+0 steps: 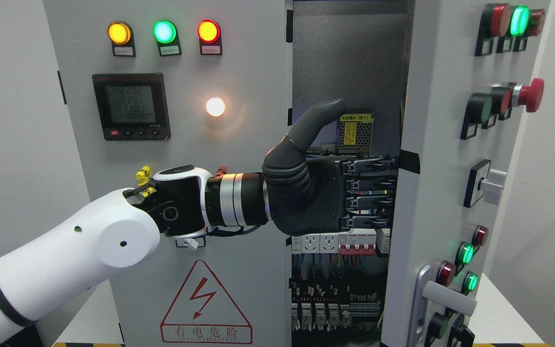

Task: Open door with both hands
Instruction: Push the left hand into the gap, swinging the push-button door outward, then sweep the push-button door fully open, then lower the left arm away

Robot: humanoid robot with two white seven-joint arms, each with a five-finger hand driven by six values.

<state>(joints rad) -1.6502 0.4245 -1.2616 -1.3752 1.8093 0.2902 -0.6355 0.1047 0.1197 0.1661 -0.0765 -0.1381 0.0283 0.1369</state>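
Observation:
The grey electrical cabinet has a left door (239,62) that is closed and a right door (439,202) that stands swung partly outward, leaving a gap onto the interior (350,58). My left arm comes in from the lower left, and its dark hand (354,188) is inside that gap at mid height. The fingers (371,185) stretch straight to the right and meet the right door's inner edge, where their tips are hidden. The thumb (318,118) points up and free. The hand is open, gripping nothing. My right arm does not show.
The right door carries a silver lever handle (446,294), a red emergency button (530,95), a selector switch (487,183) and lit lamps. The left door has four lamps, a digital meter (130,107) and a warning triangle (205,303). Breakers and sockets (340,243) fill the interior.

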